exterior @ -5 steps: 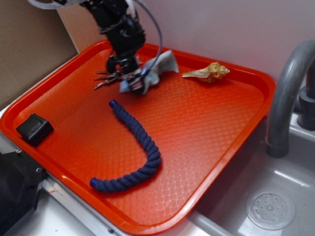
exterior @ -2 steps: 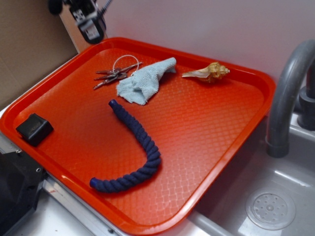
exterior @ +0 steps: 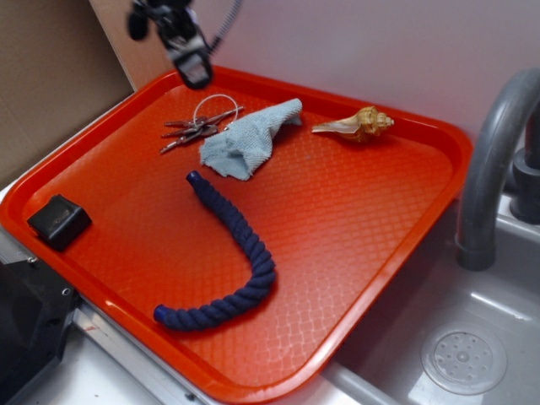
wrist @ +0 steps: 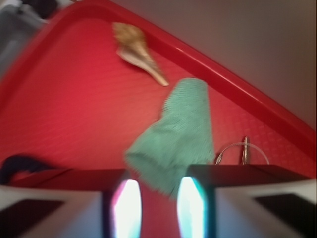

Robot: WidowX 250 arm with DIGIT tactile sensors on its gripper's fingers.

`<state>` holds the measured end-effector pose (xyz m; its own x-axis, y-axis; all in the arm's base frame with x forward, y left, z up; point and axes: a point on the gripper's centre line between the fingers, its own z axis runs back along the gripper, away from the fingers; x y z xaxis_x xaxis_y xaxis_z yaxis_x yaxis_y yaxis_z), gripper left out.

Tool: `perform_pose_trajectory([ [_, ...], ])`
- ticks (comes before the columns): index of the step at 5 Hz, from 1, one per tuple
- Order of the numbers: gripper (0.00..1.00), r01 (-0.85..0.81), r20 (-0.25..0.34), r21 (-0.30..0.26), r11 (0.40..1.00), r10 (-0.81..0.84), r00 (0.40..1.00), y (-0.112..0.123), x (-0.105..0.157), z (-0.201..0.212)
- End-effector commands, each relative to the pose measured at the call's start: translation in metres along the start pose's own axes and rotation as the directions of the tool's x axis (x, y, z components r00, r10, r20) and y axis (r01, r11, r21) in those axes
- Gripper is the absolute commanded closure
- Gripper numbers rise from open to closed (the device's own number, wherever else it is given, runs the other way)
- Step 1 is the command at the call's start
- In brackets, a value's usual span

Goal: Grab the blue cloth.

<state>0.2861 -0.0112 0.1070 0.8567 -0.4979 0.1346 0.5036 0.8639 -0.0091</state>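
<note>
Above the tray's [exterior: 439, 135] far corner, claw [exterior: 193, 72] hangs empty, jaws parted; cloth [exterior: 245, 139] lies ungrasped beside keys [exterior: 192, 129], grab outstanding.

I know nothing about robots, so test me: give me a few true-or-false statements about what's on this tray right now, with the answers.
1. The blue cloth lies on the red tray. True.
2. The gripper is holding the cloth. False: it hangs above the tray, holding nothing.
3. The keys lie beside the cloth. True.
4. The seashell sits on top of the dark blue rope. False: they lie well apart.
5. A black box sits at the tray's edge. True.
</note>
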Motion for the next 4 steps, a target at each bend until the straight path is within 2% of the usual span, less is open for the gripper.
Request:
perform_pose_trajectory([
  [1, 0.0, -0.16, 0.073, 0.169, 0.973, 0.149, 0.986, 0.007, 0.025, -0.02],
  [2, 0.0, -0.205, 0.115, 0.155, 0.966, 0.188, 0.975, 0.01, 0.028, -0.035],
  [3, 0.0, -0.217, 0.072, 0.073, 0.974, 0.212, 0.975, 0.006, 0.027, -0.057],
  [4, 0.0, -0.214, 0.025, 0.051, 0.976, 0.213, 0.977, 0.006, 0.024, -0.079],
])
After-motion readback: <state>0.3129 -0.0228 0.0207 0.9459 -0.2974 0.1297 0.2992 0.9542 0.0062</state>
